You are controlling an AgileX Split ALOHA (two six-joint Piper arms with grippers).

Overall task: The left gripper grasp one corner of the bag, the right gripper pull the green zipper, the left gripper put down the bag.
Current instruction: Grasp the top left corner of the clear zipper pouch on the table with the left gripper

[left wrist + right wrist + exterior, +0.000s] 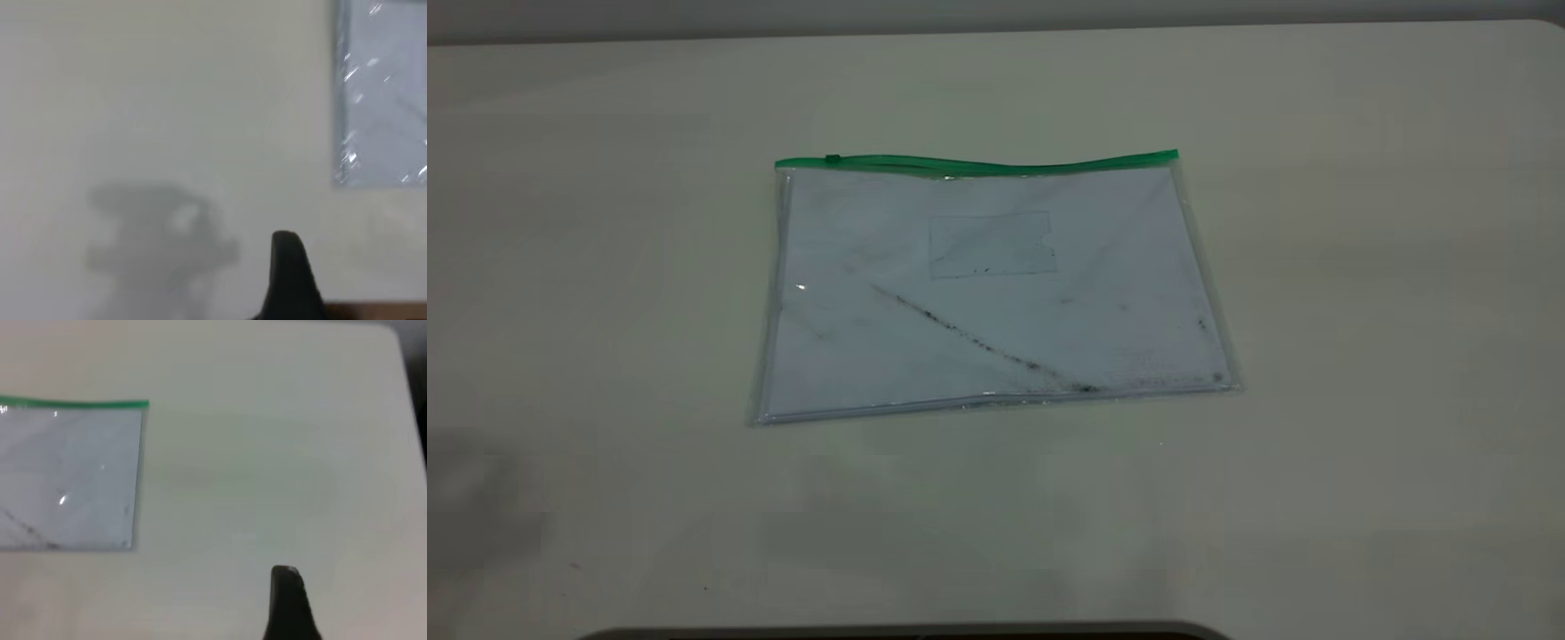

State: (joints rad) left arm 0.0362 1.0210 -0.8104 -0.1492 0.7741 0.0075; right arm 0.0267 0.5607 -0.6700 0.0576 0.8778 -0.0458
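The clear bag (996, 284) lies flat on the white table with white paper inside and a dark diagonal smudge. Its green zipper (978, 164) runs along the far edge, with the slider tab (832, 159) near the left corner (779, 164). Neither arm shows in the exterior view. In the left wrist view, the black tip of my left gripper (288, 273) is over bare table, apart from the bag's near corner (341, 179). In the right wrist view, the black tip of my right gripper (288, 603) is over bare table, well away from the bag (67, 473) and the zipper's end (143, 404).
The white table (1316, 444) surrounds the bag on all sides. A dark rounded edge (907, 633) lies along the front. The table's rounded corner (403, 360) shows in the right wrist view. An arm's shadow (160, 240) falls on the table beside the left gripper.
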